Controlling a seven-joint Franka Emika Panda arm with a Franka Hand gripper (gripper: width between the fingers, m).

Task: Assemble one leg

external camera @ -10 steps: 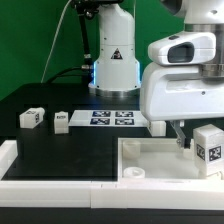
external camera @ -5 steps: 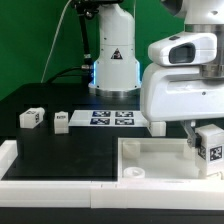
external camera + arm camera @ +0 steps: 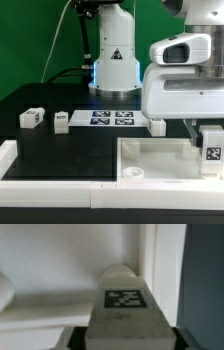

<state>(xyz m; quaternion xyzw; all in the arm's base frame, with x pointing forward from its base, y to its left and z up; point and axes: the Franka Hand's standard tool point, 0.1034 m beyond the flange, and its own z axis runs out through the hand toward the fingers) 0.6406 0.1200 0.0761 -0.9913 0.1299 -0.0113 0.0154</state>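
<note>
Backdrop: green cloth is hanging behind a black table (image 3: 45, 100), and the arm's base (image 3: 113, 60) is standing at the far side.
Left edge: an outer spare post (image 3: 31, 117) is lying near the table's rim on the exterior view's left, with an inner spare post (image 3: 62, 120) sitting just beside the marker board (image 3: 112, 118).
Open room: bare black surface is stretching between those two posts and the near side, giving free space on the exterior view's left.
Near edge: the white panel (image 3: 70, 168) is lying across the front, its raised rim fencing in a sunken area towards the exterior view's right.
Arm body: the bulky white housing (image 3: 180, 85) is crowding the space over the panel's right part.
Gripper (image 3: 209, 134): it is clamping the leg (image 3: 212, 150) upright between both fingers, over the sunken area and close to the right rim.
Wrist view: the gripper (image 3: 125, 340) is squeezing the leg (image 3: 125, 308) on two sides, the tag is facing the camera, and a rounded socket (image 3: 120, 270) is showing just past the leg's end.
Contact: whether the leg is touching the panel is not showing.
</note>
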